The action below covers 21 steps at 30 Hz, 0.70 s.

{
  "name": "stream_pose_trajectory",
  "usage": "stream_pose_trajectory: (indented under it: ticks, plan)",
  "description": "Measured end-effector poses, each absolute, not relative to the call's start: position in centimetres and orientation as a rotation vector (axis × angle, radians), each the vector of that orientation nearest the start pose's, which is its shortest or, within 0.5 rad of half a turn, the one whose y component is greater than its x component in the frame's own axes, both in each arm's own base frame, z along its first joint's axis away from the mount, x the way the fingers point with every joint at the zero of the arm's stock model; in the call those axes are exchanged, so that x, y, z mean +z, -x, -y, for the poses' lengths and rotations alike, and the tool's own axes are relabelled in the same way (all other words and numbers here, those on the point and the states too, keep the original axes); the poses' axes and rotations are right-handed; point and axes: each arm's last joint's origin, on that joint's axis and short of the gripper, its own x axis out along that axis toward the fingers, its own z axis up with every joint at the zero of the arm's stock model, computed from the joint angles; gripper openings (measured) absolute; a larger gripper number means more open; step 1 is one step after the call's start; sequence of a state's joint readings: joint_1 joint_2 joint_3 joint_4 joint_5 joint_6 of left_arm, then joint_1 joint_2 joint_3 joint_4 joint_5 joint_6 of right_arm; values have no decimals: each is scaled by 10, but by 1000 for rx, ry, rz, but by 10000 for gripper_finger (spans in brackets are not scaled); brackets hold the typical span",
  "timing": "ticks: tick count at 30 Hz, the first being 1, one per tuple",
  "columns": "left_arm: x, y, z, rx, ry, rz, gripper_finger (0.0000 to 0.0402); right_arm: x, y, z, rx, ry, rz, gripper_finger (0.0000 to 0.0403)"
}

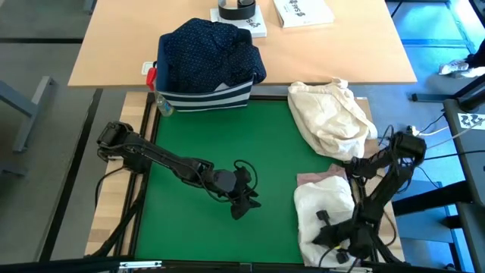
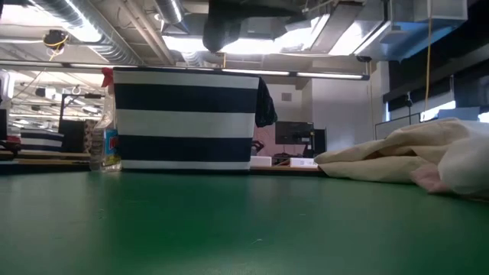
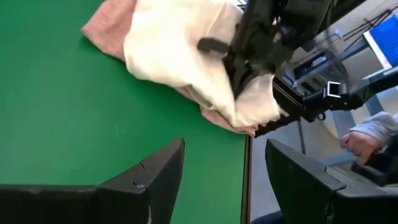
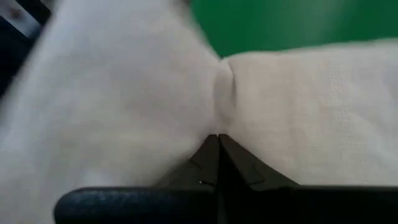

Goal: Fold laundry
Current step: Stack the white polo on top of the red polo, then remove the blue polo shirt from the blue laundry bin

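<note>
While the white shirt (image 1: pixel 324 208) is lying bunched over the pink top (image 1: pixel 318 180) at the near right edge of the green tabletop (image 1: pixel 204 136), its cloth is being pinched by the right end effector (image 4: pixel 217 140), whose fingers are pressed together on a fold. The left end effector (image 1: pixel 244 203) is being held spread and empty above the tabletop's near middle, apart from the garments. The dotted shirt (image 1: pixel 208 49) is being carried in the striped bin (image 1: pixel 203 97) at the far side, and the cream bundle (image 1: pixel 331 114) is lying beside it to the right.
</note>
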<state>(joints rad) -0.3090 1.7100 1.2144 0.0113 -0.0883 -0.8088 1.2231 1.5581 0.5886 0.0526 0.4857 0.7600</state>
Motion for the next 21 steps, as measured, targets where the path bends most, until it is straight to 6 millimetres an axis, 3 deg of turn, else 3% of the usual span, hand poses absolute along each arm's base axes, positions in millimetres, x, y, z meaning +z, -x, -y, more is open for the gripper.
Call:
stream_pose_trajectory:
  ticks: [4, 7, 14, 18, 21]
  plan:
    - [256, -369, 115, -13, 697, -532, 219, 115, -103, -244, 379, 13, -830, 7]
    - [258, -368, 115, -22, 723, -539, 219, 130, -102, -242, 396, -14, -819, 7]
    - [286, -362, 110, -33, 723, -562, 219, 216, -104, -230, 378, -70, -657, 7]
    - [306, -344, 93, 11, 667, -581, 219, 263, -119, -206, 234, -100, -552, 7]
    - [323, -325, 74, 52, 609, -598, 219, 285, -136, -181, 81, -115, -496, 7]
